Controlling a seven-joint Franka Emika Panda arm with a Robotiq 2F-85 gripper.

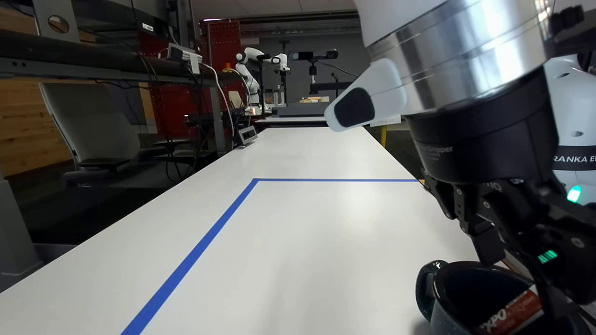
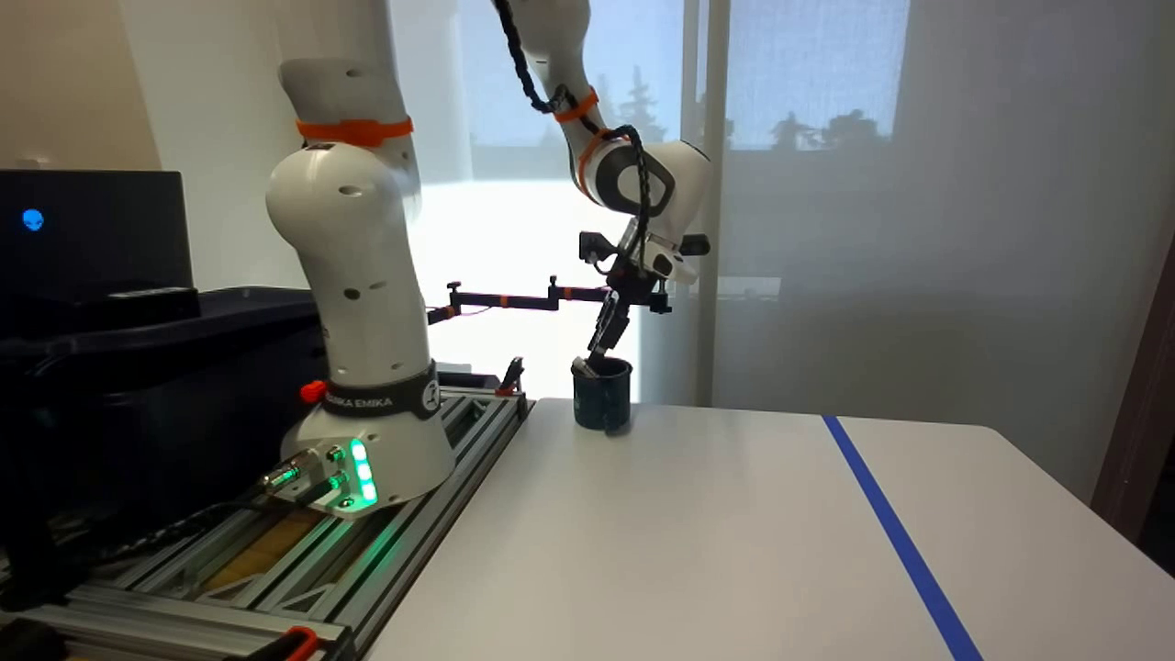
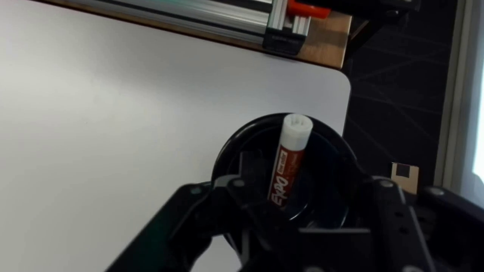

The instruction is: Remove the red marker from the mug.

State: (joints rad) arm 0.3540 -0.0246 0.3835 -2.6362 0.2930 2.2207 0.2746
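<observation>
The dark mug point(image 1: 447, 321) stands upright near the table edge, also seen in an exterior view point(image 2: 603, 404) and the wrist view point(image 3: 327, 158). The red marker point(image 3: 289, 166), with a white end, leans inside it. Its white end rests by the mug's rim and its lower part is hidden behind my gripper in the wrist view. The marker also shows in both exterior views point(image 1: 514, 314) point(image 2: 585, 369). My gripper point(image 3: 300, 168) is open over the mug, also seen in both exterior views point(image 1: 521, 281) point(image 2: 601, 351). Its fingers stand on either side of the marker; contact is not clear.
The mug stands near the white table's rounded corner point(image 3: 346, 85). A metal frame point(image 2: 459, 500) with the robot base runs along the table edge. Blue tape point(image 1: 200, 251) marks the table. A small tan square item point(image 3: 404, 181) lies beyond the corner, off the table.
</observation>
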